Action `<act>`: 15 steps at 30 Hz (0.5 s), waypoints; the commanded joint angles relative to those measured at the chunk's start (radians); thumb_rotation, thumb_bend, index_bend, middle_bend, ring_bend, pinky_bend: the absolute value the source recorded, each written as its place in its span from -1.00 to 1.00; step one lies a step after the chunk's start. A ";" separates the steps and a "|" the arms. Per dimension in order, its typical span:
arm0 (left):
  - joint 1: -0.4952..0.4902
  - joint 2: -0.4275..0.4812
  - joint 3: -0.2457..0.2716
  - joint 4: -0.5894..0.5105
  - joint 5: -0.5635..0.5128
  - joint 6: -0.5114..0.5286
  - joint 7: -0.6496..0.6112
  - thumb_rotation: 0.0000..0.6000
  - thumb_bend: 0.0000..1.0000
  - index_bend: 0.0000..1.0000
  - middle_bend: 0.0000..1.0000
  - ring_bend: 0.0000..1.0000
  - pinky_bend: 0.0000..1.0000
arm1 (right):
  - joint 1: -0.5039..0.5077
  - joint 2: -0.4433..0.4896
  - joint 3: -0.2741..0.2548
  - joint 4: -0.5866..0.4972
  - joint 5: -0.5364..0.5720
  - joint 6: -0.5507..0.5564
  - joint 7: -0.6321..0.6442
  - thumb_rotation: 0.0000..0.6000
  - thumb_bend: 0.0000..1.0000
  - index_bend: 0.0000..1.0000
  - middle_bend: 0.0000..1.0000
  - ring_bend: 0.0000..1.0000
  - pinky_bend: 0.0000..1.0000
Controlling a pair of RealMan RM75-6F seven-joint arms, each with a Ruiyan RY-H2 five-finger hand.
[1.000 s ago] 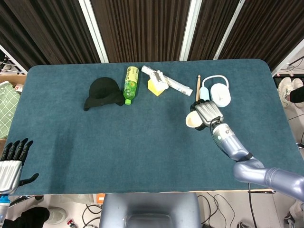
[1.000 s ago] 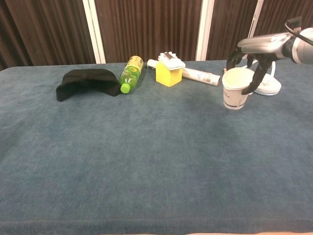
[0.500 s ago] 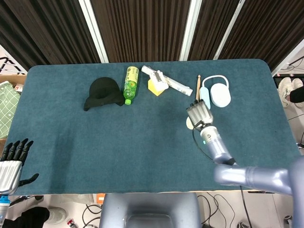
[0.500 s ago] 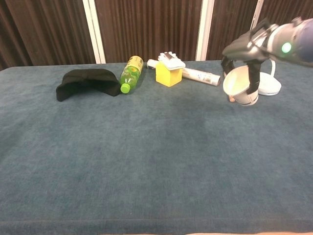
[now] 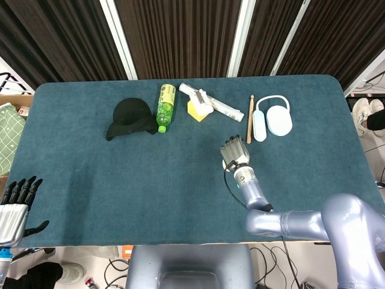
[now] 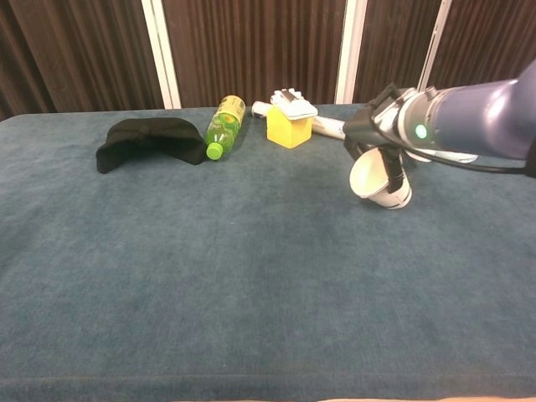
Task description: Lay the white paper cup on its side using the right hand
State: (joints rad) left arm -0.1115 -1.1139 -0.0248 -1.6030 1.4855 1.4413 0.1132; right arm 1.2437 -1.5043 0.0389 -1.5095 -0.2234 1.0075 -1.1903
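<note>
My left hand [image 5: 15, 205]: hanging off the worktop's near left corner, fingers spread, holding nothing.
My right hand [image 6: 378, 138]: gripping the white paper cup [image 6: 376, 177], which is tilting with its mouth turned leftward, right of the worktop's [image 6: 209, 276] middle.
Far edge: black cap [image 6: 142, 139], green bottle [image 6: 220, 125], yellow block [image 6: 290, 122] lying along it.
</note>
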 commanded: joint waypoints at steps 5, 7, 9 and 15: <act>-0.002 0.003 0.000 -0.002 0.000 -0.004 -0.005 1.00 -0.92 -1.00 -1.00 -1.00 -1.00 | 0.007 -0.031 0.007 0.028 0.019 -0.013 0.002 1.00 -0.67 -0.16 -0.44 -0.61 -0.38; -0.002 0.002 0.000 -0.001 0.001 -0.003 -0.005 1.00 -0.92 -1.00 -1.00 -1.00 -1.00 | 0.007 -0.031 0.012 0.026 0.029 -0.015 0.007 1.00 -0.67 -0.31 -0.49 -0.62 -0.38; -0.002 0.003 0.000 -0.002 0.001 -0.003 -0.007 1.00 -0.91 -1.00 -1.00 -1.00 -1.00 | 0.007 -0.030 0.015 0.021 0.038 -0.014 0.008 1.00 -0.68 -0.49 -0.54 -0.66 -0.38; -0.003 0.004 0.000 -0.003 0.000 -0.005 -0.004 1.00 -0.91 -1.00 -1.00 -1.00 -1.00 | 0.012 -0.017 0.027 -0.001 0.047 -0.005 0.012 1.00 -0.69 -0.84 -0.61 -0.71 -0.38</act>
State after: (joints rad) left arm -0.1147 -1.1096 -0.0247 -1.6057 1.4855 1.4360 0.1099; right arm 1.2552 -1.5226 0.0646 -1.5090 -0.1765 1.0023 -1.1787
